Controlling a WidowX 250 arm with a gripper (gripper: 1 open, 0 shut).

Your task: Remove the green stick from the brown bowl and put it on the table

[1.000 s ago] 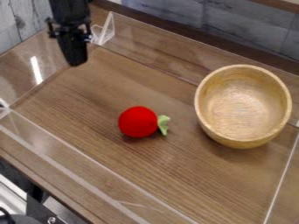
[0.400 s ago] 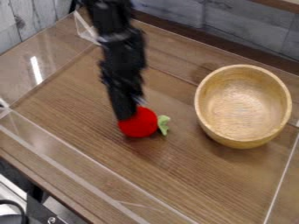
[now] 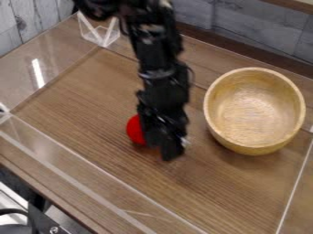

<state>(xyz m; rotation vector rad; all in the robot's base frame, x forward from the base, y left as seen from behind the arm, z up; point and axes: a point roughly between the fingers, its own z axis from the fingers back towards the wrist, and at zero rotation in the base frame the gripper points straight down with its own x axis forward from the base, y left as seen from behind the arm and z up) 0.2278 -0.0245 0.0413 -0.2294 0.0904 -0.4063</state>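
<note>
The brown bowl (image 3: 254, 110) stands at the right of the table (image 3: 86, 110), and its hollow shows nothing inside. My gripper (image 3: 167, 151) points down at the table just left of the bowl, directly over a red ball (image 3: 135, 131) of which only the left edge shows. Its dark fingers look spread apart, wider than before. The green stick is hidden; no green shows around the gripper.
Low clear acrylic walls (image 3: 49, 64) edge the tabletop on all sides. The arm rises from the gripper toward the back left corner.
The arm has swept from the back left corner to the middle of the table and come down over the red ball. The green piece beside the ball is now covered. The fingers look wider.
</note>
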